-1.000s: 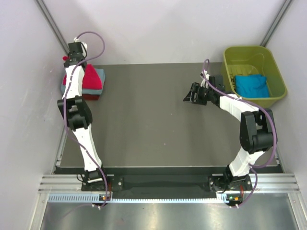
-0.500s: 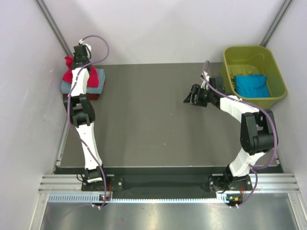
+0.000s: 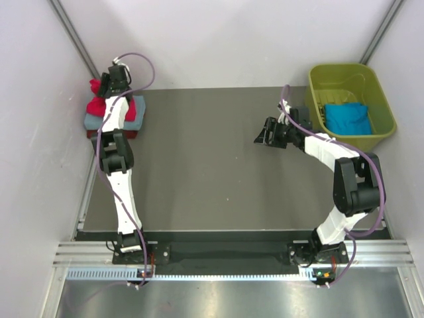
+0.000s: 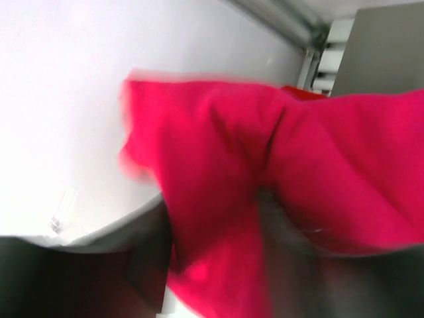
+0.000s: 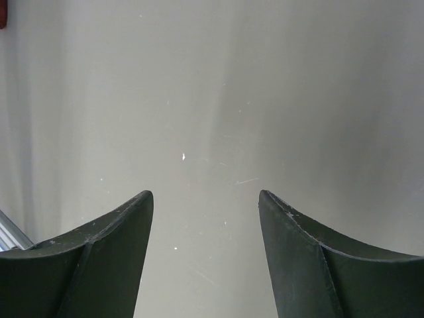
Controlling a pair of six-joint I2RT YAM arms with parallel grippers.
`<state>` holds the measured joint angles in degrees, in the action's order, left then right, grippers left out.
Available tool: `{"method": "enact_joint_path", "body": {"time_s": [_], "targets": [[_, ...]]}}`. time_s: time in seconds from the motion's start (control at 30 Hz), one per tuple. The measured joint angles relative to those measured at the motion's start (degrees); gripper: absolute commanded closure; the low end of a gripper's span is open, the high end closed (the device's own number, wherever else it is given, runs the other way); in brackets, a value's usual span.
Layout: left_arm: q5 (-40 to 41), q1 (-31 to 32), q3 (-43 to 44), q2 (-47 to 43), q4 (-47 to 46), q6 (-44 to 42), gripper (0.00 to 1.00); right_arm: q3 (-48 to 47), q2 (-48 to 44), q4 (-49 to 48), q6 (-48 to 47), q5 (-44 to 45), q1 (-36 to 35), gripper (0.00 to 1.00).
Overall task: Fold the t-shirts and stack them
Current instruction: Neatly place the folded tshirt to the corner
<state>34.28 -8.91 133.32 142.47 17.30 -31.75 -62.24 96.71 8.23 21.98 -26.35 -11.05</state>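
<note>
- Over to the olive-green tub [image 3: 341, 83] at the back corner of the bench [image 3: 199, 172]: 1 bright blue t-shirt [image 3: 347, 118] lies crumpled inside it, in the tub's near half.
- Now the back corner opposite the tub, well apart from it, and there's a pile of 3 shirts. The bright red t-shirt [image 3: 99, 105] is bunched on top. The blue-grey t-shirt [image 3: 137, 111] lies under it, showing on the side facing the tub. The dark red t-shirt [image 3: 95, 134] is at the bottom, with only its near edge peeking out.
- The left gripper [image 3: 109, 83] is right over that pile, at the back end farthest from the tub, and its arm is stretched out long to get there.
- From the left wrist, it's all blurred bright red cloth, draped over the dark gripper parts at the bottom of the view. Is it clenched on the cloth or released? It is opening to let go.
- The right gripper [image 3: 264, 132] hangs over bare bench near the tub, on the side facing the pile.
- Its 2 fingers [image 5: 112, 245] stand spread apart with nothing between them but bench surface. It is released and holds nothing.
</note>
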Motion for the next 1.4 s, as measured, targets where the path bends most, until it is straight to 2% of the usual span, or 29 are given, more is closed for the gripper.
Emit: {"method": "enact_joint_path", "body": {"time_s": [0.07,0.2,0.33,0.4,0.63,0.77,0.87,1.0,1.13,1.4], "targets": [[1.27,-0.04,-1.31,-0.15,-0.44,0.79,0.17,0.0,-0.07,-0.04,-0.02,0.0,0.0,0.34],[2.54,0.02,-7.21,-3.72,-0.55,3.63,0.09,0.31,-0.17,-0.22,-0.07,0.0,0.0,0.34],[2.05,0.63,-14.8,-12.26,1.88,7.74,0.08,1.05,-0.24,-0.13,-0.13,0.0,0.0,0.35],[1.18,1.33,-18.14,-17.84,3.63,9.94,0.03,1.14,-0.28,-0.11,-0.15,0.0,0.0,0.34],[-2.95,2.62,-29.9,-39.19,8.7,21.27,0.02,1.14,-0.31,-0.13,-0.17,0.0,0.0,0.34],[-13.53,-1.42,-37.51,-48.0,13.92,31.19,0.05,1.14,-0.31,-0.15,-0.15,-0.02,0.07,0.34],[-22.82,-6.88,-40.61,-48.98,16.22,38.58,0.12,1.25,-0.31,-0.17,-0.15,-0.04,0.09,0.34],[-33.75,-13.09,-46.86,-48.19,16.72,47.67,0.16,1.84,-0.31,-0.44,-0.09,-0.13,0.13,0.34],[-40.79,-13.97,-49.57,-46.16,16.59,53.11,0.16,2.05,-0.44,-0.48,0.07,-0.31,0.74,0.34],[-50.14,-15.58,-46.95,-39.39,12.44,61.13,0.18,5.55,-2.36,-1.11,0.07,-0.28,2.89,0.34]]}}
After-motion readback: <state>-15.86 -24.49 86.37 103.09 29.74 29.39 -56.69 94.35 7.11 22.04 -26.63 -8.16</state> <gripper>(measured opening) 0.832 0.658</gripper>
